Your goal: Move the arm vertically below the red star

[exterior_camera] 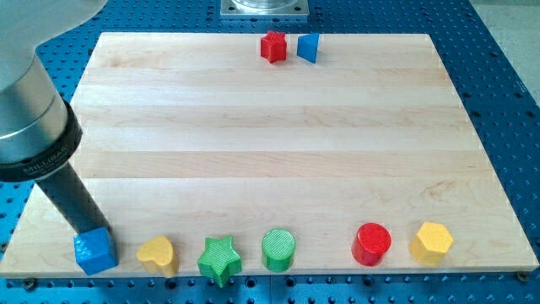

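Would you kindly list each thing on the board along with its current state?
My tip: down at the bottom-left corner, against the blue cube.
Blue cube: flat, touching my tip.
Yellow heart: flat, bottom edge, untouched.
Green star: flat, bottom edge.
Green cylinder: upright, bottom edge.
Red cylinder: upright, bottom edge.
Yellow hexagon: flat, bottom edge.
Red star: flat, top edge, far from my tip.
Blue triangle: right beside the red star.

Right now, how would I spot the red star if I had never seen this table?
Look at the wooden board and follow its edge at the view's top to the middle. Two small blocks sit there side by side: the red star is on the view's left, the blue block beside it. It is the only red piece with points.
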